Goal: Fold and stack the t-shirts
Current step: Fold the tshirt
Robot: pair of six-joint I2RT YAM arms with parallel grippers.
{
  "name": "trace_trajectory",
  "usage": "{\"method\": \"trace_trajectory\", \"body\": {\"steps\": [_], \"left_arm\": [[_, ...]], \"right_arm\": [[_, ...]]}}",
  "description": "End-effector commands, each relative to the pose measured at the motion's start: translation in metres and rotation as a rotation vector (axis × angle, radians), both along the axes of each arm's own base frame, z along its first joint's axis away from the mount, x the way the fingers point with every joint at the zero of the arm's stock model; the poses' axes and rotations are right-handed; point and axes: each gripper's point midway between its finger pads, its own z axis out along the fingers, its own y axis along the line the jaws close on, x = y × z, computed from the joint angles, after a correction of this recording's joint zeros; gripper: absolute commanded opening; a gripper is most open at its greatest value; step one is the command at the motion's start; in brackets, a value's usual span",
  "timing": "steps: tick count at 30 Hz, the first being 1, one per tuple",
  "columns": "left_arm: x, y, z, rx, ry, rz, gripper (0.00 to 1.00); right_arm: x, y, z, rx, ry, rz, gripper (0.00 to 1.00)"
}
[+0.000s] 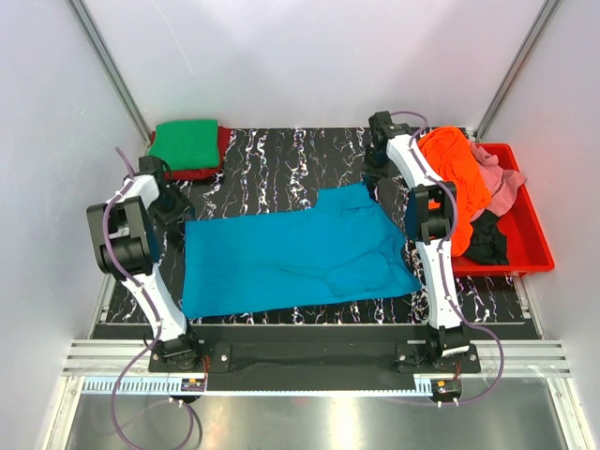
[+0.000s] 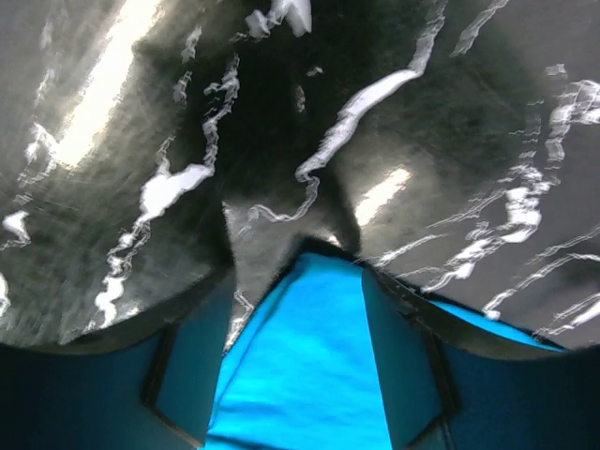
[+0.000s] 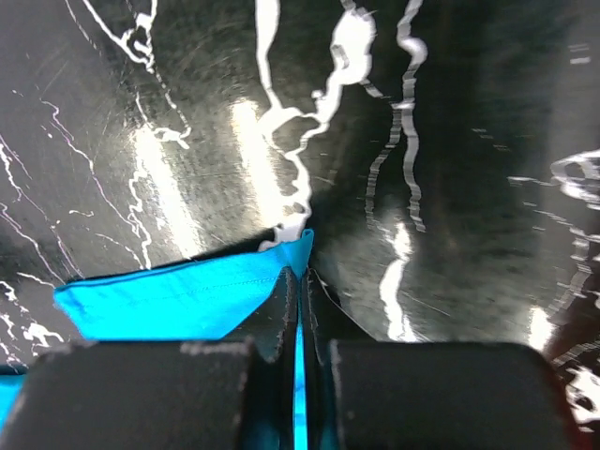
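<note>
The teal blue t-shirt (image 1: 291, 253) lies spread on the black marbled mat (image 1: 281, 155). My right gripper (image 1: 375, 171) is at its far right corner. In the right wrist view the right gripper (image 3: 298, 277) is shut on the teal blue shirt's corner (image 3: 187, 295), low over the mat. My left gripper (image 1: 176, 211) is at the shirt's far left corner. In the left wrist view the left gripper (image 2: 305, 281) is open, its jaws wide apart with teal cloth (image 2: 305, 375) lying between them.
A folded green shirt (image 1: 187, 141) lies on a red shirt (image 1: 202, 172) at the far left. A rigid red bin (image 1: 530, 234) at the right holds orange (image 1: 452, 164), pink (image 1: 497, 180) and black (image 1: 487, 239) shirts. White walls enclose the table.
</note>
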Motion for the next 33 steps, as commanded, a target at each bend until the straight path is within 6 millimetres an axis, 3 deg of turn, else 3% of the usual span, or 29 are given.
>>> {"method": "trace_trajectory", "body": {"steps": [1, 8, 9, 12, 15, 17, 19, 23, 24, 27, 28, 30, 31, 32, 33], "left_arm": [[0.026, -0.001, 0.0, 0.027, -0.06, -0.034, 0.61], [0.034, -0.01, -0.01, 0.036, -0.064, -0.039, 0.34], [0.039, -0.011, -0.007, 0.026, -0.077, -0.043, 0.27], [0.044, -0.014, -0.007, 0.009, -0.085, -0.042, 0.22], [0.051, -0.019, -0.002, 0.0, -0.104, -0.05, 0.11], [0.054, -0.021, 0.003, -0.006, -0.118, -0.054, 0.0], [0.064, -0.023, 0.016, -0.014, -0.154, -0.049, 0.0], [0.085, -0.023, 0.05, -0.026, -0.227, -0.035, 0.0], [0.096, -0.023, 0.067, -0.029, -0.267, -0.035, 0.0], [0.104, -0.027, 0.089, -0.046, -0.309, -0.04, 0.0], [0.103, -0.028, 0.098, -0.05, -0.325, -0.04, 0.0], [0.099, -0.032, 0.103, -0.06, -0.333, -0.049, 0.0], [0.095, -0.033, 0.106, -0.066, -0.337, -0.045, 0.0], [0.092, -0.035, 0.118, -0.063, -0.364, -0.051, 0.0], [0.083, -0.037, 0.113, -0.071, -0.352, -0.057, 0.0]], "right_arm": [[0.007, -0.008, 0.053, -0.006, -0.1, 0.007, 0.0], [0.008, -0.015, 0.053, 0.003, -0.098, -0.005, 0.0], [0.009, -0.016, 0.053, 0.004, -0.097, -0.008, 0.0], [0.011, -0.019, 0.052, 0.01, -0.098, -0.015, 0.0], [0.014, -0.019, 0.053, 0.024, -0.103, -0.022, 0.0], [0.017, -0.016, 0.057, 0.043, -0.113, -0.027, 0.0], [0.021, -0.011, 0.063, 0.076, -0.127, -0.019, 0.0], [0.041, -0.007, 0.106, 0.135, -0.243, -0.029, 0.0], [0.044, -0.009, 0.115, 0.151, -0.262, -0.035, 0.0], [0.044, -0.007, 0.131, 0.168, -0.29, -0.025, 0.0], [0.041, -0.006, 0.139, 0.172, -0.299, -0.012, 0.0], [0.032, -0.004, 0.133, 0.177, -0.267, 0.003, 0.0], [0.027, -0.005, 0.144, 0.175, -0.28, 0.02, 0.0], [0.02, -0.006, 0.138, 0.168, -0.253, 0.024, 0.0], [0.016, -0.009, 0.14, 0.158, -0.25, 0.026, 0.0]]}}
